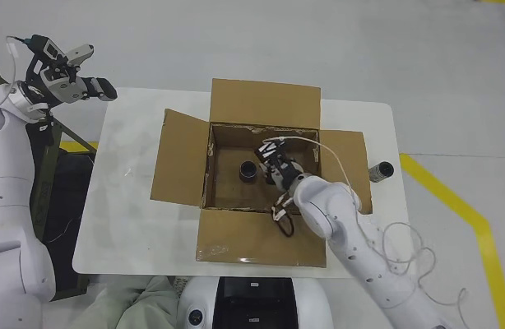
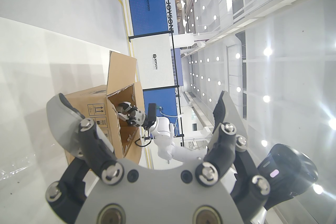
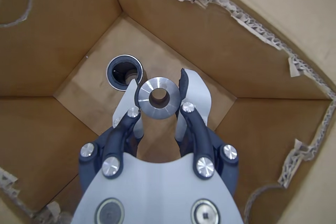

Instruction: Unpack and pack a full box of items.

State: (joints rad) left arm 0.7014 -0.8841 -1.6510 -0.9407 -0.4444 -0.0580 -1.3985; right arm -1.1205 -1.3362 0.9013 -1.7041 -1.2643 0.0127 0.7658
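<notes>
An open cardboard box [image 1: 236, 238] stands in the middle of the white table, flaps spread. My right gripper [image 3: 158, 89] is inside it, shut on a silver metal cylinder with a bored hole [image 3: 159, 98], held above the box floor. Beside it a dark hollow cylinder [image 3: 124, 72] stands upright on the box floor [image 1: 249, 171]. From above, the right gripper [image 1: 275, 161] sits near the box's middle. My left gripper [image 2: 141, 109] is raised off the table's far left corner [image 1: 96, 87], open with nothing between its fingers.
Another dark cylinder [image 1: 381, 170] lies on the table just outside the box's right flap. The box walls [image 3: 65, 25] have torn corrugated edges close around the right gripper. Bare table [image 1: 121, 206] lies left of the box.
</notes>
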